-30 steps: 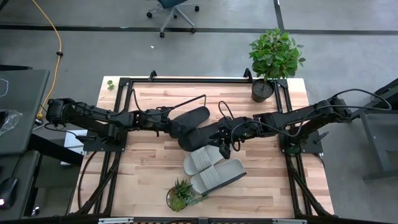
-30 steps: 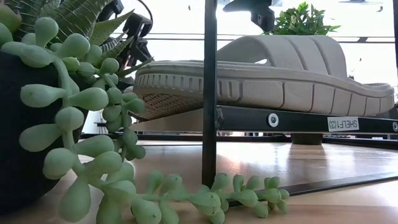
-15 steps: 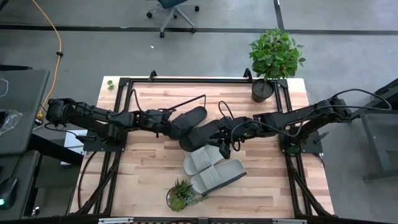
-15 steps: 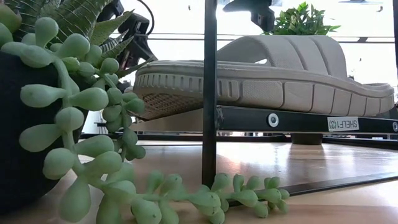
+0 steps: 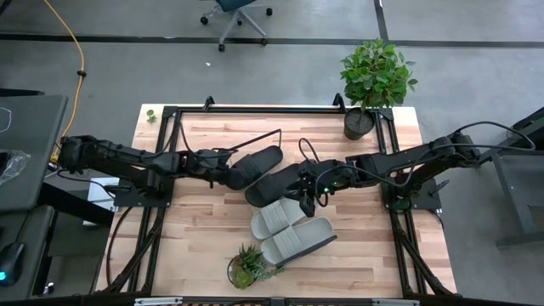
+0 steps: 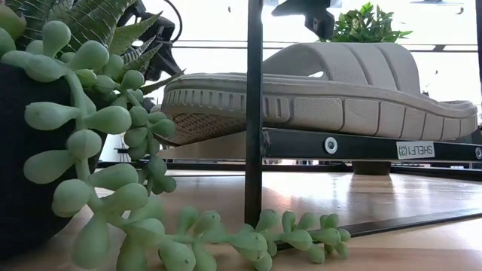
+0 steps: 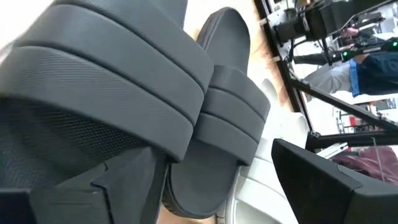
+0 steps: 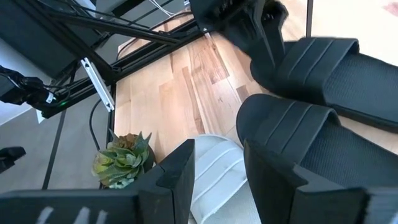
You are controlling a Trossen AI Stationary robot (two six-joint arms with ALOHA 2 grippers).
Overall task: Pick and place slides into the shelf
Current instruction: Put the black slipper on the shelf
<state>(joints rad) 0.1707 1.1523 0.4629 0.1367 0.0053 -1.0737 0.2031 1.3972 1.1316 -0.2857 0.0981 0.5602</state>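
Two black slides lie side by side mid-table: one [image 5: 255, 161] [image 7: 106, 81] at my left gripper, the other [image 5: 277, 183] [image 8: 298, 137] at my right gripper. Two light grey slides [image 5: 276, 219] [image 5: 299, 240] lie nearer. The low view shows a grey slide [image 6: 324, 90] resting sole-down on the shelf [image 6: 354, 145]. My left gripper [image 5: 223, 173] [image 7: 214, 152] is open at the first black slide's left end. My right gripper [image 5: 306, 199] [image 8: 217, 146] is open with a narrow gap beside the second slide's right end, and nothing lies between its fingers. My left gripper is wide open and tilted, coming from the table's left. One finger [image 7: 118, 186] sits just under the edge of the nearer black slide's strap [image 7: 143, 124]. I cannot tell whether it touches. The other finger [image 7: 323, 180] stands free.
A potted leafy plant [image 5: 374, 76] stands at the far right corner. A succulent [image 5: 249, 265] [image 6: 90, 113] stands at the near edge. A thin black rod frame [image 5: 255, 138] rises behind the black slides. Bare wood shows left of the slides. A person [image 7: 373, 68] is beyond the table.
My left gripper has drawn back a little toward the table's left edge. The black slide at its tips has shifted slightly left with it. The right arm and the grey slides have kept still.
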